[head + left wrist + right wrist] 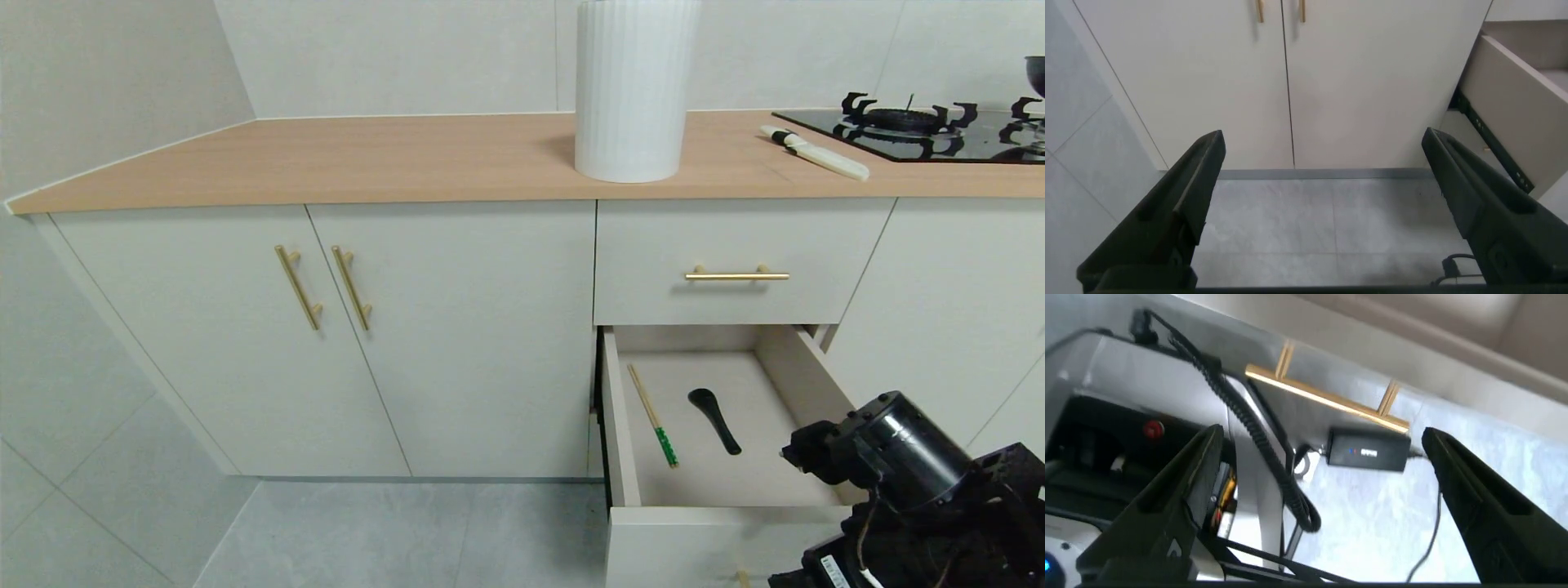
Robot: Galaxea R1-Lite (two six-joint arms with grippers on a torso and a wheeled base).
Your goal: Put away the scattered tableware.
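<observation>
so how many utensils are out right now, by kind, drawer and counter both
pair of chopsticks: 1, in the open drawer
black spoon: 1, in the same drawer
white knife: 1, on the countertop
total: 3
</observation>
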